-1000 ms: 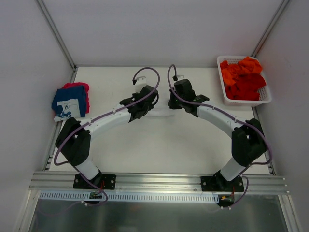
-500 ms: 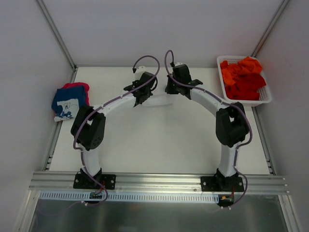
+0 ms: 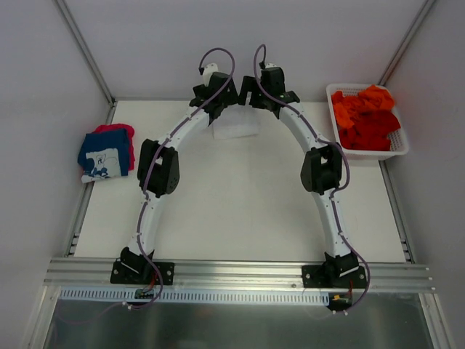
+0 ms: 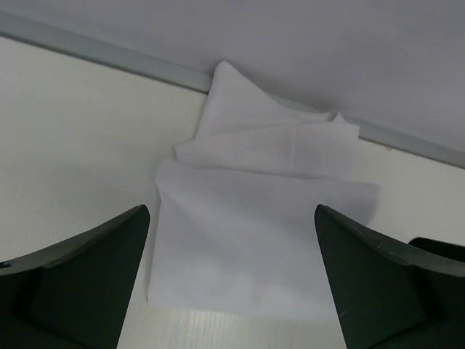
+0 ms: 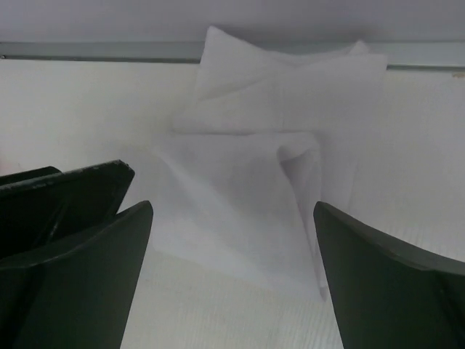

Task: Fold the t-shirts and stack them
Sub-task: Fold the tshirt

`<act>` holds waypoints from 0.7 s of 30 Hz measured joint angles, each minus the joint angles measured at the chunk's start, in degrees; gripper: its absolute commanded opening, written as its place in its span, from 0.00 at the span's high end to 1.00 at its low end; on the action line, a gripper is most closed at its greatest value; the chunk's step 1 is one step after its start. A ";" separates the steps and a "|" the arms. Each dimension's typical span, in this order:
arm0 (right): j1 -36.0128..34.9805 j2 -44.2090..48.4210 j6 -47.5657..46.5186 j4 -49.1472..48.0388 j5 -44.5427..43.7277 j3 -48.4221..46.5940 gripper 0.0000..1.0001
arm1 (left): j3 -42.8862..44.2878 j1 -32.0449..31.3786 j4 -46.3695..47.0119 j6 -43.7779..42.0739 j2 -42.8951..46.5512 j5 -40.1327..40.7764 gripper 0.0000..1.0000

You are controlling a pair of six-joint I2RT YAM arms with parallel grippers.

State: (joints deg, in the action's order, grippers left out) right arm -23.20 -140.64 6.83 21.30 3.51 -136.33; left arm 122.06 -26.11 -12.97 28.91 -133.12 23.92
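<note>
A plain white t-shirt [image 3: 235,126], folded small, lies on the table near the back wall. In the left wrist view the white t-shirt [image 4: 261,218] sits just ahead of and between my left gripper's [image 4: 231,211] wide-open fingers, held by nothing. My right gripper [image 5: 233,205] is open too, with the white t-shirt [image 5: 247,189] loosely creased ahead of it. From above, the left gripper [image 3: 220,107] and right gripper [image 3: 256,100] hover side by side over the shirt's far edge. A navy t-shirt with white print [image 3: 104,154] lies on a pink-red one [image 3: 116,130] at the left.
A white lattice basket [image 3: 398,149] at the back right holds crumpled orange and red t-shirts [image 3: 367,116]. Grey walls stand behind and at both sides, with a metal rail [image 4: 109,58] along the back edge. Both arms reach forward on either side of the table's middle.
Both arms have stretched toward the back wall, moving the white t-shirt from the table's middle to the back. Both grippers, shut before, now stand open and have let it go.
</note>
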 measured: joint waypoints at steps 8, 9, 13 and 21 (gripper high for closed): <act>2.78 1.84 -1.57 -2.16 0.98 9.09 0.00 | 5.20 3.41 -2.40 -2.62 -4.50 0.37 0.01; 2.89 2.21 -1.73 -1.90 1.05 10.49 0.02 | 4.31 3.32 -2.32 -2.64 -4.20 0.13 0.01; 2.62 2.32 -2.73 -1.33 2.45 11.30 0.34 | -0.09 2.82 -2.47 -2.40 -3.48 -2.60 0.01; 1.73 2.32 -2.78 -3.89 5.84 10.34 0.99 | 1.42 2.40 -2.67 -2.32 -3.65 -6.45 1.00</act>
State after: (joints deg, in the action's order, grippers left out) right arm -21.47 -138.32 4.05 17.41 9.34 -125.99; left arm 123.48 -23.70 -15.64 26.59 -136.77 17.47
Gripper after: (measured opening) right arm 0.070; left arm 0.266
